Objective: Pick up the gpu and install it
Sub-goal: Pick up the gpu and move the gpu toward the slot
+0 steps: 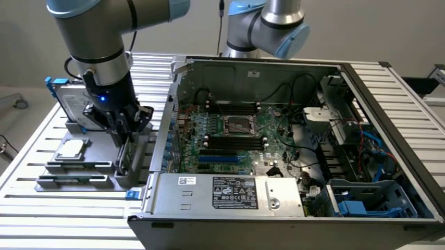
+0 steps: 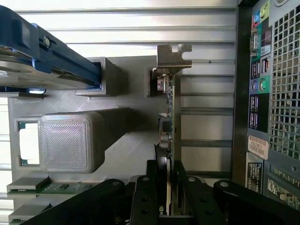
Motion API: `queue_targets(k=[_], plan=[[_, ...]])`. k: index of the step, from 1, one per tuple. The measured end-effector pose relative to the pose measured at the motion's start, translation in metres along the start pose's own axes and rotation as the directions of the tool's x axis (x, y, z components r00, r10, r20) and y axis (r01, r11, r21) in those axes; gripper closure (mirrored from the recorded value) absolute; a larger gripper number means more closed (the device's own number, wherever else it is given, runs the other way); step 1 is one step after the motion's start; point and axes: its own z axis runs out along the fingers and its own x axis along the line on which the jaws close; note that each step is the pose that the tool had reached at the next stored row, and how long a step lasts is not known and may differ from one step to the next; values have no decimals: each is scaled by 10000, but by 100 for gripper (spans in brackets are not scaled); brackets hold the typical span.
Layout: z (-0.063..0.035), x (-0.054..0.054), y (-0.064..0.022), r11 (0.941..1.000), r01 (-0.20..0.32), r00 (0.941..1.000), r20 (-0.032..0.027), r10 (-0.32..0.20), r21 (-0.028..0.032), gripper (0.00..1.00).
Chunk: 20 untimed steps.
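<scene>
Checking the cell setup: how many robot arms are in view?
2. One arm stands over the grey parts holder at the exterior view's left, its gripper on the gpu; the other arm stands behind the open computer case.

To the exterior view's right of where I work stands an open computer case [image 1: 278, 232], its motherboard [image 1: 222, 140] and labelled power supply [image 1: 230, 194] exposed. On the slatted table [image 1: 35, 219], a grey holder [image 1: 104, 167] carries a blue-framed hard drive [image 1: 70, 96] and a square silver chip [image 1: 72, 148].

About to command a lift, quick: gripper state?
Gripper: closed on the gpu, which stands edge-up in its holder.
</scene>
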Motion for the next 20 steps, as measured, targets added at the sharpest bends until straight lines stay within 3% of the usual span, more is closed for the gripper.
queue_targets(k=[4,20], plan=[[-113,6,5,10000,0,10000,-1,0,-16,74],[-839,46,69,10000,-18,10000,-2,18,-16,74]])
